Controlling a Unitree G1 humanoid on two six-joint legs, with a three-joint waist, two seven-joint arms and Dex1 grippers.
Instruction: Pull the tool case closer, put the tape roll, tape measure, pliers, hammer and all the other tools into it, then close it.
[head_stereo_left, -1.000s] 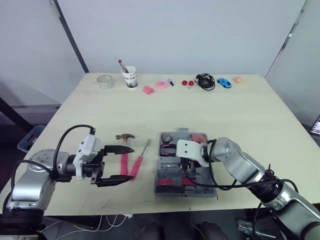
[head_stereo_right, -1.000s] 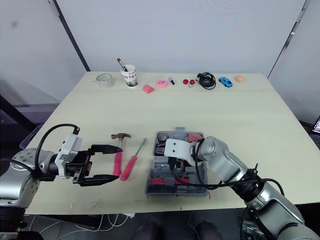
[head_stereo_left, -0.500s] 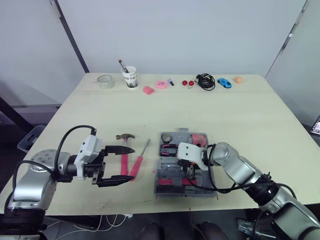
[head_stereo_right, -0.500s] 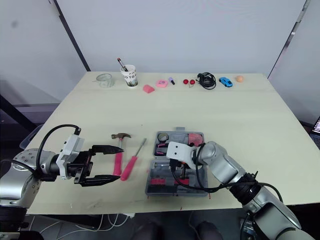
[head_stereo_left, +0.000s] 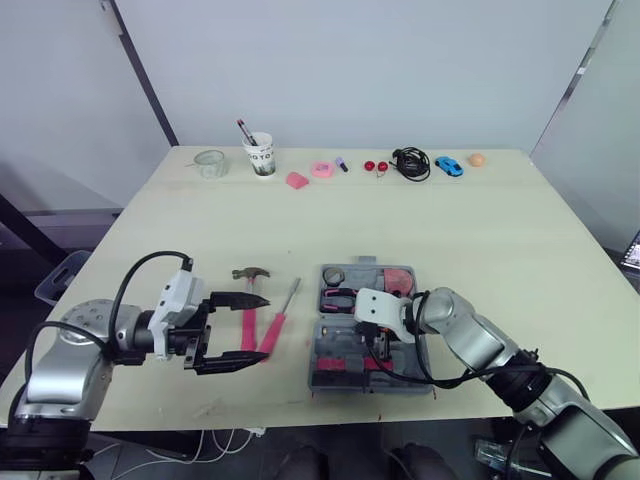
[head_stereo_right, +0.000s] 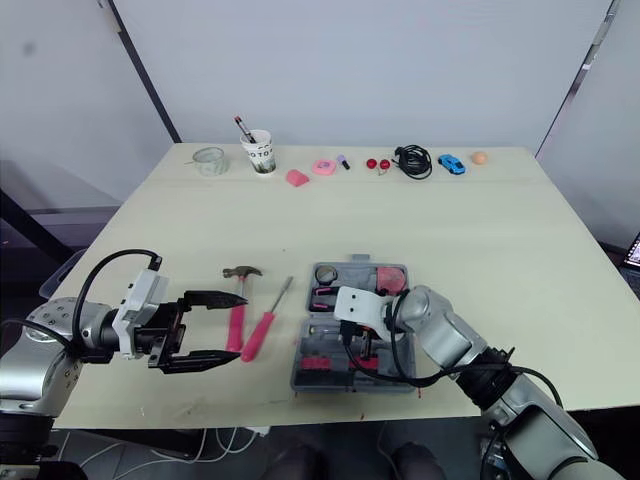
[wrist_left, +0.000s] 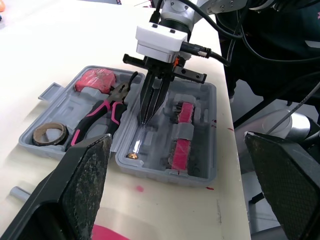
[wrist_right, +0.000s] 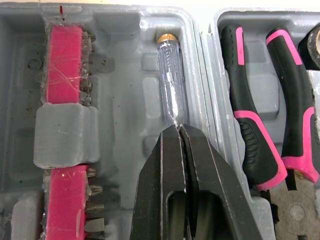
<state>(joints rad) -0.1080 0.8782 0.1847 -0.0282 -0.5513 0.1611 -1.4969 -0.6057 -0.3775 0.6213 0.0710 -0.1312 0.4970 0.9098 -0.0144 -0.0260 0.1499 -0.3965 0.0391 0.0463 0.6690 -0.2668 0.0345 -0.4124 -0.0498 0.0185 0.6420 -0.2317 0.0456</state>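
The clear-handled screwdriver (wrist_right: 170, 80) is hiding its tip between the closed fingertips of the right gripper (wrist_right: 177, 129), so the blade's end cannot be read. The pliers (wrist_right: 250, 145), the tape roll (wrist_right: 312, 46) and the pink bit holder (wrist_right: 62, 65) are running off the edges of the right wrist view.

In the left wrist view, the fingers (wrist_left: 75, 200) of the left gripper (head_stereo_left: 262, 326) are showing as blurred dark shapes cut by the frame.

In the lower middle of the left eye view, the right wrist's white housing (head_stereo_left: 378, 305) is covering the centre of the tool case (head_stereo_left: 322, 350). In the upper middle of that frame, the small pink and red things (head_stereo_left: 321, 169) are sitting too small to name.

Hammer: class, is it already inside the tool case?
No, the hammer lies on the table beside the screwdriver, outside the tool case.
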